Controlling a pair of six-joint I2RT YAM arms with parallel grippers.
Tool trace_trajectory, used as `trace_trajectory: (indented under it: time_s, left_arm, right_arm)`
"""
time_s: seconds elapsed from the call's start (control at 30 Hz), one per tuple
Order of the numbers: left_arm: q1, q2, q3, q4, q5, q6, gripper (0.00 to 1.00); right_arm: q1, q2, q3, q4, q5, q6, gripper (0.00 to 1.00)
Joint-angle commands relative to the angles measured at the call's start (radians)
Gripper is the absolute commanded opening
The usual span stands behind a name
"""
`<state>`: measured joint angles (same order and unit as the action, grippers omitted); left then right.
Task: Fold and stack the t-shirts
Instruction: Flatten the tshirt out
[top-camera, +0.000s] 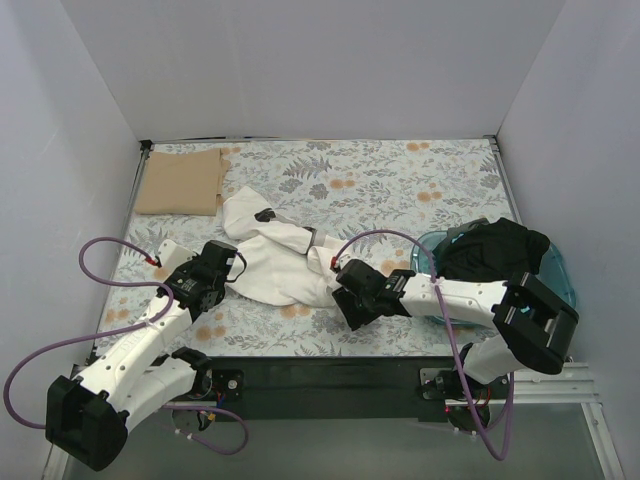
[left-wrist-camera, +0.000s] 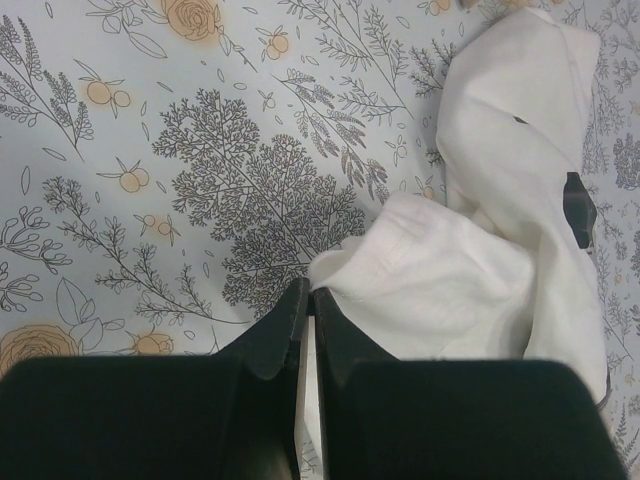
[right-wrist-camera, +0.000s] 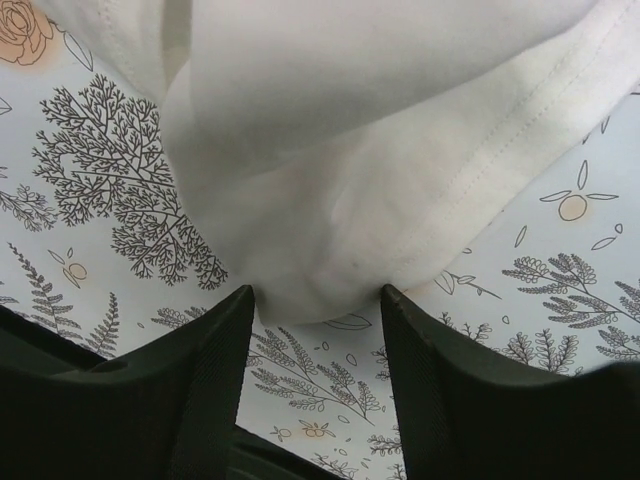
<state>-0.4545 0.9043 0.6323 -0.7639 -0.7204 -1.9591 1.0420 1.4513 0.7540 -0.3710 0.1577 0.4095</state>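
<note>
White walls (top-camera: 320, 60) closed in a surface (top-camera: 400, 190) covered with a floral print of grey leaves and orange blossoms. Across its middle lay a white t-shirt (top-camera: 275, 265), crumpled and unfolded, running from a bunched part near the far left down to a broader mass toward the near edge. At the right edge sat a translucent blue basin (top-camera: 562, 278) with a dark, black garment (top-camera: 495, 250) heaped in it and spilling over its rim. In the far left corner a tan t-shirt (top-camera: 180, 182) lay folded flat into a neat rectangle, well apart from the basin and just beside the far end of the white one. The left gripper (left-wrist-camera: 310, 290) was at the shirt's left side, its jaws pressed almost together with a thin sliver of white cloth caught between them, the shirt's edge running right up to the tips. The right gripper (right-wrist-camera: 316, 291) reached in from the right at the shirt's near end, its jaws standing apart with a rounded, hemmed fold of the white fabric sitting at the tips between them; whether they pressed it could not be told.
</note>
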Motion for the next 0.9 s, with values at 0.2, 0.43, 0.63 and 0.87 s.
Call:
trace_trajectory:
  time_s: [0.2, 0.43, 0.63, 0.87]
  left_arm:
    - [0.002, -0.019, -0.002, 0.015, -0.011, 0.016, 0.0]
    - [0.002, -0.053, 0.023, 0.006, -0.007, 0.014, 0.0]
    - [0.0, -0.077, 0.058, 0.136, 0.047, 0.09, 0.0]
    - [0.002, 0.033, 0.263, 0.228, -0.025, 0.175, 0.0]
  right_arm:
    - [0.006, 0.044, -0.013, 0.007, 0.103, 0.087, 0.11]
    - [-0.013, -0.058, 0.027, 0.004, 0.236, 0.069, 0.01]
    - [-0.161, -0.187, 0.082, 0.039, 0.232, 0.002, 0.01]
    - [-0.506, -0.293, 0.195, 0.162, 0.02, -0.098, 0.01]
